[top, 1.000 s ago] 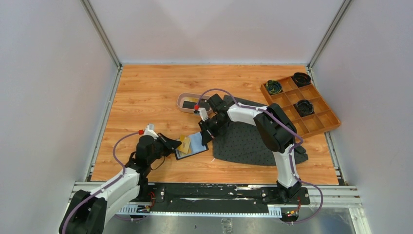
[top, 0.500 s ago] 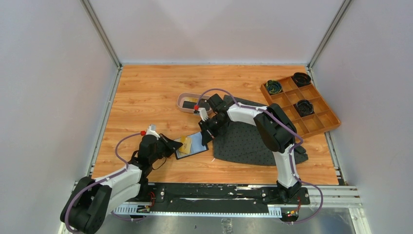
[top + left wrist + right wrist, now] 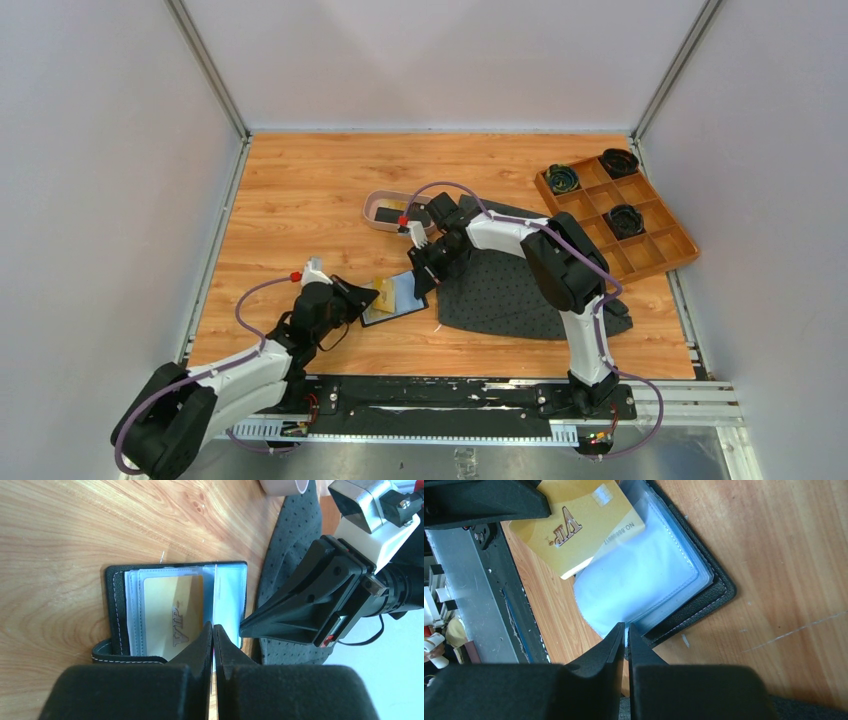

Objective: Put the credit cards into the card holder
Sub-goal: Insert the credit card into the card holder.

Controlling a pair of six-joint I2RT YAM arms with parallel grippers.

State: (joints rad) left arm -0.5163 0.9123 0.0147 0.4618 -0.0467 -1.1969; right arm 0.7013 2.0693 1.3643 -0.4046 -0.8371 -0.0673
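Observation:
The black card holder point(image 3: 402, 307) lies open on the wood, its clear sleeves facing up; it also shows in the left wrist view point(image 3: 114, 610) and the right wrist view point(image 3: 719, 587). A gold card point(image 3: 381, 292) marked VIP sits partly inside a sleeve point(image 3: 172, 610), its outer end sticking out point(image 3: 569, 535). My left gripper point(image 3: 368, 295) is shut, its tips point(image 3: 213, 627) against the card's near end. My right gripper point(image 3: 424, 283) is shut on the edge of a clear sleeve point(image 3: 626, 628). A black card point(image 3: 388, 213) lies in the pinkish tray.
The pinkish tray point(image 3: 371, 203) stands behind the holder. A dark dotted cloth point(image 3: 500, 290) lies under the right arm. An orange-brown compartmented box point(image 3: 650, 245) with black round items sits at the back right.
My left gripper has edged right toward the holder, and the gold card has shifted slightly with it. The right gripper has stayed put.

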